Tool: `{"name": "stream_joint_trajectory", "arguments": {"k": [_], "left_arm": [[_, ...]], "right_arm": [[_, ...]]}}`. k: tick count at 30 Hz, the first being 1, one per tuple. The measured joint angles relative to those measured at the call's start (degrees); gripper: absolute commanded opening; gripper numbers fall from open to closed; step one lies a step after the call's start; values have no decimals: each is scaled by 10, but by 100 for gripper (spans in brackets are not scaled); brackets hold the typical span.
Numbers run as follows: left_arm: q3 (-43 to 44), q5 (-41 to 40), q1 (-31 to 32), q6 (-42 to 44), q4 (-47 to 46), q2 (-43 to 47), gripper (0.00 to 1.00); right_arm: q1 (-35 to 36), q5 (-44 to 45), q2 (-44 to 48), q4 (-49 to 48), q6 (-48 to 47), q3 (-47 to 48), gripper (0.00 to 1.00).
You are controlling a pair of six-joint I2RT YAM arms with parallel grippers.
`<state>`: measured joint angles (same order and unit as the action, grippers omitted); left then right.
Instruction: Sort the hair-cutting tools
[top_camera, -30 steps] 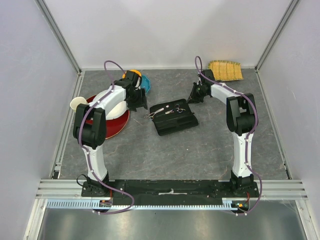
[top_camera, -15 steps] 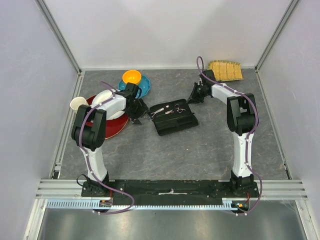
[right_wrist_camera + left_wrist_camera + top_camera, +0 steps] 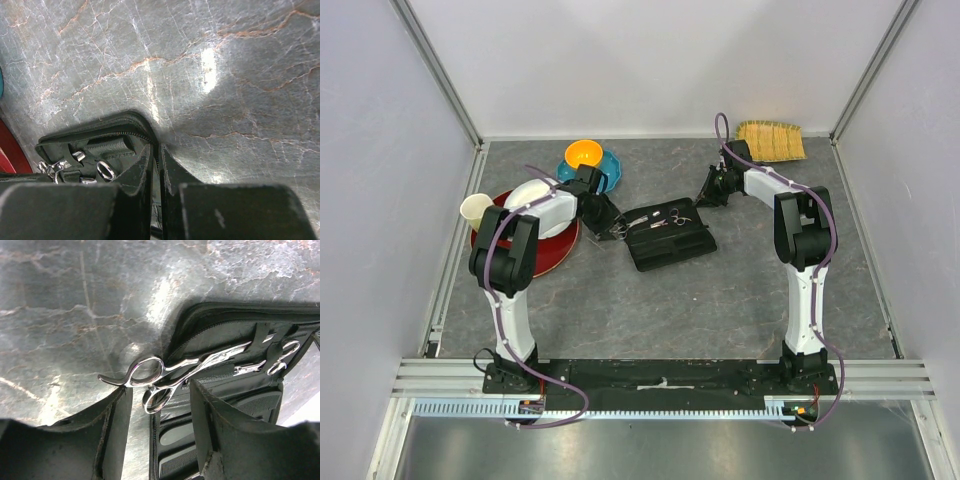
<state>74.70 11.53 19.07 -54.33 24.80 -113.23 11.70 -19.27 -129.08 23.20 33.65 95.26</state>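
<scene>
A black zip case (image 3: 670,240) lies open mid-table. One pair of silver scissors (image 3: 165,376) is strapped in it, with the handles sticking out over the left rim. A second, smaller pair (image 3: 277,360) sits further in, also seen as a ring (image 3: 105,170). My left gripper (image 3: 161,407) is open at the case's left edge (image 3: 613,228). The lower handle ring lies between its fingertips (image 3: 119,415), untouched. My right gripper (image 3: 159,159) is shut on the case's zipped rim (image 3: 100,131) at the far right corner (image 3: 704,199).
A red plate (image 3: 558,252) with a white dish (image 3: 528,195) and a cream cup (image 3: 473,207) lies left of the case, under the left arm. An orange bowl (image 3: 584,153) sits in a blue one (image 3: 608,166) behind. A yellow mat (image 3: 770,140) lies at the back right.
My left gripper has swung from over the bowls down and right to the scissors' handles at the case's left edge, its jaws narrower. The right arm has not moved.
</scene>
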Motion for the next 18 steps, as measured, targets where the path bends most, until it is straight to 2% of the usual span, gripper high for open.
{"name": "stream_joint_trajectory", "arguments": {"k": [10,18], "left_arm": [[48,12,0,43,-13,-38,43],[77,40,-3,64,-1,-61,40]], "right_arm": [[-1,-2,0,0,2,0,11],[-3,-7,-2,-1,6,0,11]]}}
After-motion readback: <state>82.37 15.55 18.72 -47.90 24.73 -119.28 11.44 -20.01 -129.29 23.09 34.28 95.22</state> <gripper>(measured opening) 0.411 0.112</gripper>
